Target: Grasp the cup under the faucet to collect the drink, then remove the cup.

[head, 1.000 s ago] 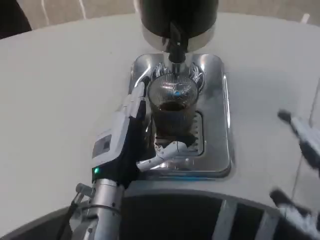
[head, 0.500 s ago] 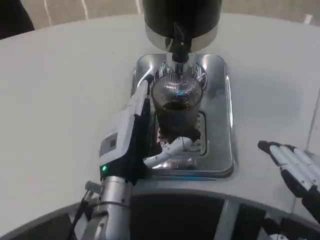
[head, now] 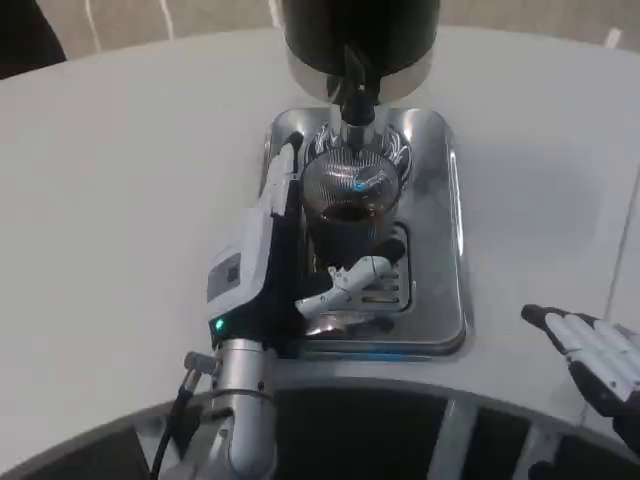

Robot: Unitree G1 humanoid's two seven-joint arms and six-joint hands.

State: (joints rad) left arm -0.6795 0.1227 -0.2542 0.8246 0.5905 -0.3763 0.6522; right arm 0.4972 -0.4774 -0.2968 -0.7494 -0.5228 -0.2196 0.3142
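Right hand: the right hand (head: 592, 352) sits at the near right over the table (head: 120, 200), fingers extended and apart, grasping nothing. It is well apart from the tray and the cup.

Left hand: the left hand (head: 262, 258) reaches from the near centre towards the far side, along the left flank of the cup. Its white back faces left; its fingers (head: 285, 175) run up the cup's left side, and a thumb-like digit (head: 345, 283) crosses in front of the cup's base. I judge it not yet grasping the cup, and the contact on the cup's hidden side cannot be confirmed.

Cup: the ribbed glass cup (head: 350, 205) stands upright on the drip tray (head: 440, 250), directly below the faucet. Dark drink shows inside, partway up.

Key relation: the cup lies immediately to the right of the left hand's palm, touching or nearly so; its long axis is vertical. The left hand is far nearer than the right.

Faucet: the black faucet (head: 355, 85) hangs just above the cup's rim, under the dark dispenser body (head: 360, 30) at the far edge.

Next move, as judged: closing on the cup; withdrawal must then go towards the near side or left, keeping the cup upright and clear of the faucet.
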